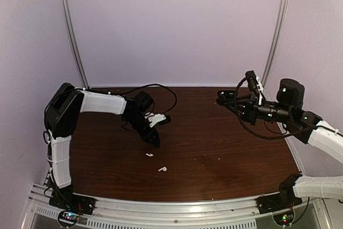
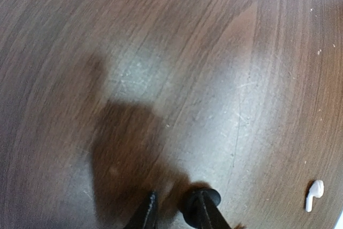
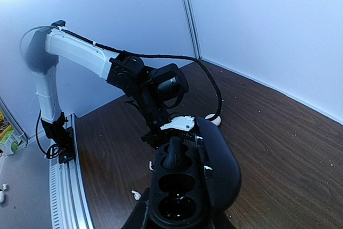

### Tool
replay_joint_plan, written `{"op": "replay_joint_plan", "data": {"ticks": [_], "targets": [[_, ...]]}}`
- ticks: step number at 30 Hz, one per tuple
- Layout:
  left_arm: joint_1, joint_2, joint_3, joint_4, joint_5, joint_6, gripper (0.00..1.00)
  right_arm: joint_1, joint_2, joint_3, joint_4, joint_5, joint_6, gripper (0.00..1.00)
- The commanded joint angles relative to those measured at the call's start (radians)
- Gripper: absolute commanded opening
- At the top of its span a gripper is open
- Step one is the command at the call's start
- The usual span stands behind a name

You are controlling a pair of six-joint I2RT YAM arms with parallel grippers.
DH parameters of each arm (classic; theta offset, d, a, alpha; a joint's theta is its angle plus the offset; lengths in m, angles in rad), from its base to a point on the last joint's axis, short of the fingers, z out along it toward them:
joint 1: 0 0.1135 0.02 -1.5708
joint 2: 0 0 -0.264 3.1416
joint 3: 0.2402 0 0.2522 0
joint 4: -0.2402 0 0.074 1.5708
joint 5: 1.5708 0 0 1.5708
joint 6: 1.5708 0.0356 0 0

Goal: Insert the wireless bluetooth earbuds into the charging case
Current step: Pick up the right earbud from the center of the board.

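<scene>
Above the right side of the dark wood-grain worktop, the right fingers were clamped on the glossy black oval charging case, which was held clear of the surface with its lid hinged open to one side. One tiny black rounded earbud sat in the case's far cavity; the cavities nearer the wrist camera showed only as dark hollows. Mid-worktop, the left arm reached down. The left fingers were narrowly apart and appeared pinched on a second tiny black rounded earbud at their tips, just above the wood, though the contact on one side was hard to make out in the left wrist view. Two small white stemmed earbuds lay on the worktop near the left fingers, close together but apart from each other. The arms were well apart, with the case facing toward the left arm.
</scene>
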Motion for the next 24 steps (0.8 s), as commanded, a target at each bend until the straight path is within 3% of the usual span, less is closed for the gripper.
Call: {"op": "replay_joint_plan", "data": {"ticks": [1, 19, 24], "targets": [[-0.028, -0.017, -0.041, -0.023, -0.036, 0.028, 0.25, -0.005, -0.018, 0.028, -0.001, 0.001, -0.004, 0.00], [-0.030, -0.071, -0.093, -0.023, 0.025, 0.026, 0.08, -0.005, -0.036, 0.022, -0.005, 0.007, 0.001, 0.00], [-0.030, -0.083, -0.108, -0.023, 0.035, 0.028, 0.08, -0.005, -0.042, 0.021, -0.010, 0.011, 0.001, 0.00]]}}
